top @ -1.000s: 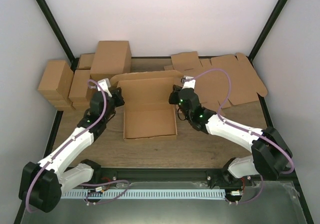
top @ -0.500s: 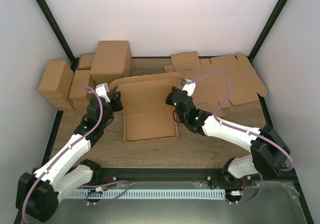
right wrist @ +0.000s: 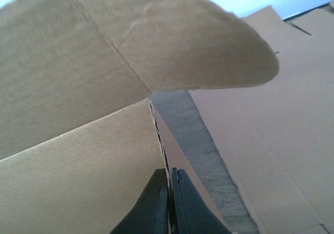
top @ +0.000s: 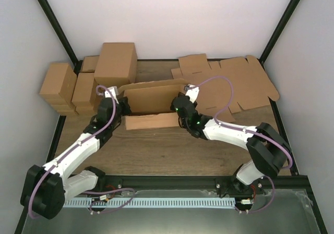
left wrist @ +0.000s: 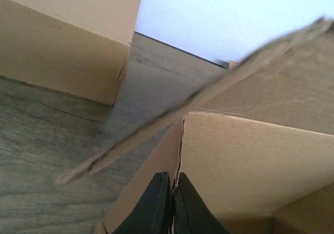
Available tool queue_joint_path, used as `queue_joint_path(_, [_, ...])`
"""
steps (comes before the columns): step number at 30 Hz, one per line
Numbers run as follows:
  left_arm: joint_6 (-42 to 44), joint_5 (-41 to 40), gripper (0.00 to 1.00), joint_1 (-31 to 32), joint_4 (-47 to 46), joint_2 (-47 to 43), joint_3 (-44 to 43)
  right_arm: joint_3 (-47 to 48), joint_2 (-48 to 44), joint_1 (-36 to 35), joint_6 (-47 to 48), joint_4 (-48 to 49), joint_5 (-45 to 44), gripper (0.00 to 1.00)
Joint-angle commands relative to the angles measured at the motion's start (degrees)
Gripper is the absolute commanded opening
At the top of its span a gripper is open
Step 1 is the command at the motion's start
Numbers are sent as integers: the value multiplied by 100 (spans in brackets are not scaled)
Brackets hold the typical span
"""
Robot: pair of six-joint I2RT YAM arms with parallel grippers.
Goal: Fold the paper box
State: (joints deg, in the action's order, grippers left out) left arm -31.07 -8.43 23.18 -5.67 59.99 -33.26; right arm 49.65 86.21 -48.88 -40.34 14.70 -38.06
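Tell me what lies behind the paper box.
Behind the paper box, flat cardboard blanks lie to the right and closed cartons stand to the left. The box itself hides the strip of table just behind it.

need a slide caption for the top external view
Left gripper and right gripper pinch opposite sides of the half-folded paper box; stacked cartons far left, flat cardboard right.

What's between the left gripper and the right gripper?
The paper box: in the top external view it spans the gap from the left gripper to the right gripper, each shut on a side wall.
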Motion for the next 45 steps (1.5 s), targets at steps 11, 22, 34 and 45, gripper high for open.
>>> queue_joint_path(11, [297,426,35,37,1500,-115,-654,40,147,-51,208,-780,311,1])
queue_joint_path(22, [1228,350,91,36,3941,-819,-2266,-278,-33,-42,1434,-157,893,1])
queue_joint_path(34, [4016,2222,93,46,4849,911,-4700,-316,-135,-16,1989,-125,1510,1])
queue_joint_path(45, [5036,2737,74,125,5724,2564,-5691,-91,-58,-16,1860,-485,1419,1])
